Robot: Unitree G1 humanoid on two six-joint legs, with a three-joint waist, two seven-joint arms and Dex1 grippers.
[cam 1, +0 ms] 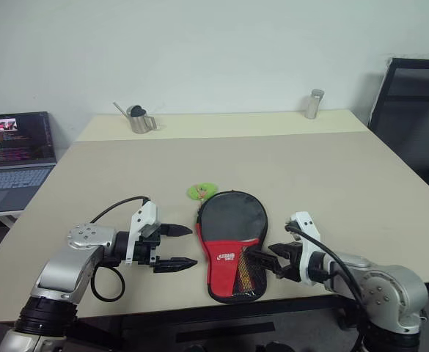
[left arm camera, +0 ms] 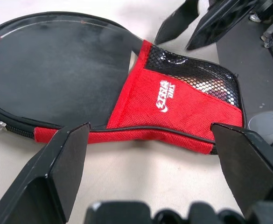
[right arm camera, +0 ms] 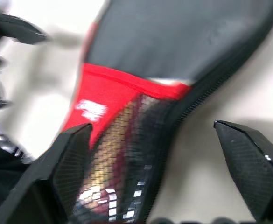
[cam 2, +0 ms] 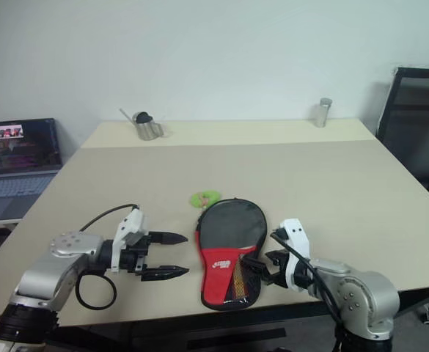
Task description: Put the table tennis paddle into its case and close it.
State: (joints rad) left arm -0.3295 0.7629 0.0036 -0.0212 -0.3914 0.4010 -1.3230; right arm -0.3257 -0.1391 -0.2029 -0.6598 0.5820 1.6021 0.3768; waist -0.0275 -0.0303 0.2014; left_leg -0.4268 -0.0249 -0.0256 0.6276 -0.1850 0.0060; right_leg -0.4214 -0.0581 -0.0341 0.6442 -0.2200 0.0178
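The case [cam 1: 231, 242], a black and red paddle-shaped pouch with a white logo and a mesh pocket, lies flat near the table's front edge. Its small green tag [cam 1: 202, 191] rests beside the round end. The paddle is hidden. My left gripper [cam 1: 191, 246] is open just left of the case, pointing at its red side [left arm camera: 173, 107]. On the other side, my right gripper [cam 1: 260, 262] is open at the mesh pocket end [right arm camera: 127, 158], its fingers [right arm camera: 66, 168] spread with nothing between them. I cannot tell whether it touches the case.
The beige table [cam 1: 331, 176] stretches away behind the case. A small metal watering can [cam 1: 139, 119] and a metal cylinder [cam 1: 314, 103] stand at its far edge. A laptop [cam 1: 12, 158] sits off the left side, a black chair [cam 1: 412, 110] at the right.
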